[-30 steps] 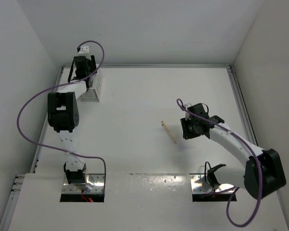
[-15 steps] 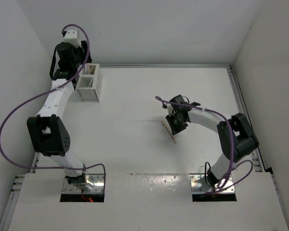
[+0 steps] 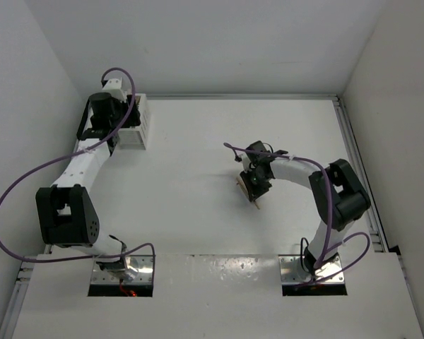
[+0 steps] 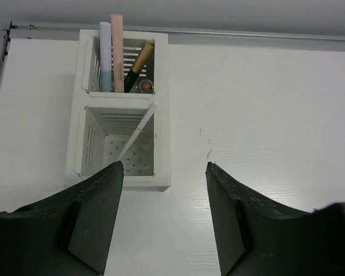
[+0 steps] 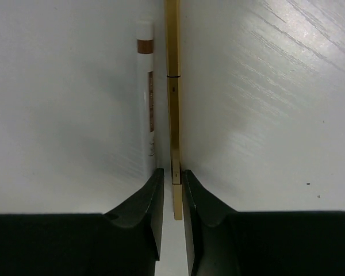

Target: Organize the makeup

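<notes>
Jaws of right gripper (image 5: 172,175) nearly closed around tan pencil (image 5: 172,57); firm hold unclear. Squeeze fully, centred, before lifting toward slatted box (image 4: 162,161).

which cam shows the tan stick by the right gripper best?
Right wrist: the tan stick runs lengthwise up the frame, close up, its near end between the fingers. Top external shows only a small sliver of it, partly hidden under the right gripper. Left wrist doesn't show it.
</notes>
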`<state>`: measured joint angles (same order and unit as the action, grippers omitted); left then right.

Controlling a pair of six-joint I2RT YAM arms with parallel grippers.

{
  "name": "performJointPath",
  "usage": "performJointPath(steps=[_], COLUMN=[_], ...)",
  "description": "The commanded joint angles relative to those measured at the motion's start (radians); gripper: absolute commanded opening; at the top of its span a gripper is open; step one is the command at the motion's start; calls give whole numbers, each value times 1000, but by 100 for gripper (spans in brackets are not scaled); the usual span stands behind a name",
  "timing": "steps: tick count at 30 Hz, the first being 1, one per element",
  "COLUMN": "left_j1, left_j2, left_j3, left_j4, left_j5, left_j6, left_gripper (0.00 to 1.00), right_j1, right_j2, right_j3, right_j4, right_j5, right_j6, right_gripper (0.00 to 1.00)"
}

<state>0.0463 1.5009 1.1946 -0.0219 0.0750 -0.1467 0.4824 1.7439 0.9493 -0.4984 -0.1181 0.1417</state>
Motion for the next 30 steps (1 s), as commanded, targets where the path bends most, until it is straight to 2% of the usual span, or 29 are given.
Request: performJointPath(steps=[1, 13, 14, 15, 17, 19, 25, 30], left_j1=[-3, -3, -3, -3, -13, -23, -118, -128], left_j2=[-22, -31, -31, -31, -42, -53, -100, -110], left_j3=[-13, -33, -33, -42, -43, -52, -61, -29], left_j4=[25, 14, 14, 5, 5, 5, 5, -55], left_j5=[12, 43, 43, 43, 52, 75, 123, 221], left_j6=[-25, -53, -53, -53, -53, -39, 134, 115], left_gripper=[65, 65, 65, 65, 65, 61, 56, 58], right_j1=[13, -22, -27, -27, -44, -47, -54, -54], right_j2=[32, 104, 117, 117, 114, 105, -42, -190], right_j3=[32, 61, 63, 66, 63, 59, 62, 22], right_j4=[24, -25, -28, -34, -28, -16, -3, 86], right_j5=[-6, 51, 46, 40, 15, 11, 11, 3], right_j6=[19, 47, 50, 49, 53, 55, 4, -5], right_gripper=[19, 18, 14, 0, 0, 0, 0, 0])
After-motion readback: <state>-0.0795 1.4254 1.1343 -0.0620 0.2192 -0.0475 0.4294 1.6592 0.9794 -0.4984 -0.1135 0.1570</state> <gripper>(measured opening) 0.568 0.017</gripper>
